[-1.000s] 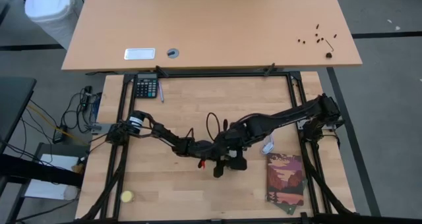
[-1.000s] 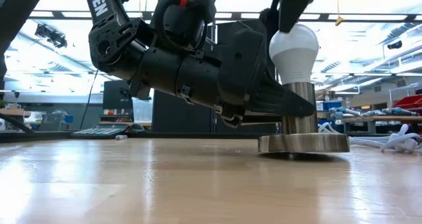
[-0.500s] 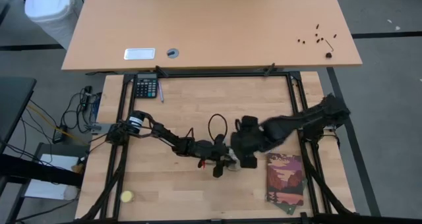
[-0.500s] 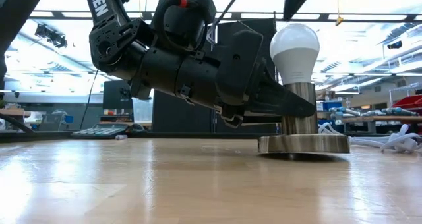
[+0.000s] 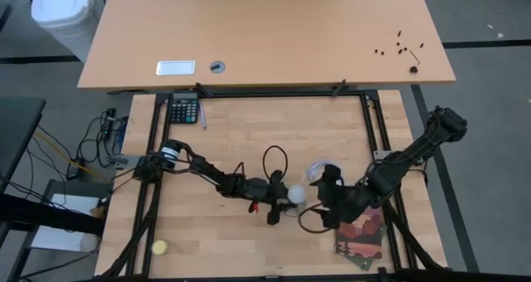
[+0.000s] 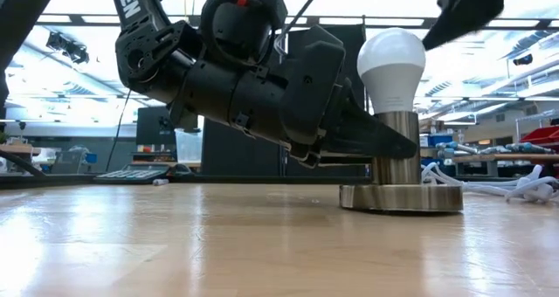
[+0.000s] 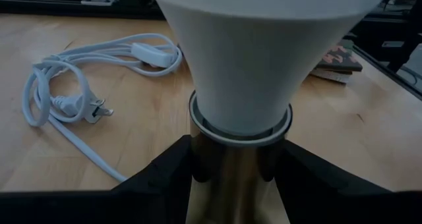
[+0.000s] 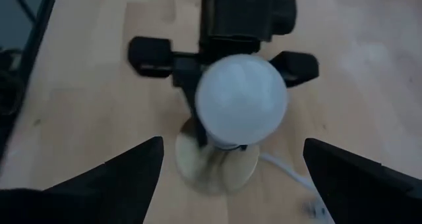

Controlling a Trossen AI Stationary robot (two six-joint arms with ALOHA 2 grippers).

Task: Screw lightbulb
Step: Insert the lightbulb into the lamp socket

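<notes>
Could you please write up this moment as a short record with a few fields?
bulb: lightbulb stands upright in the metal socket
left gripper: left gripper, jaws on either side of the socket's neck, holding it
right gripper: right gripper, jaws open, off the bulb and above it
cord: white cord lies on the table beside the socket

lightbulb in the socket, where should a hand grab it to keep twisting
Probably the round white dome of the lightbulb, coming straight down from above. It stands upright in the metal socket, its neck sunk in the collar, and the left hand is shut on that collar, so only the top is free.
</notes>
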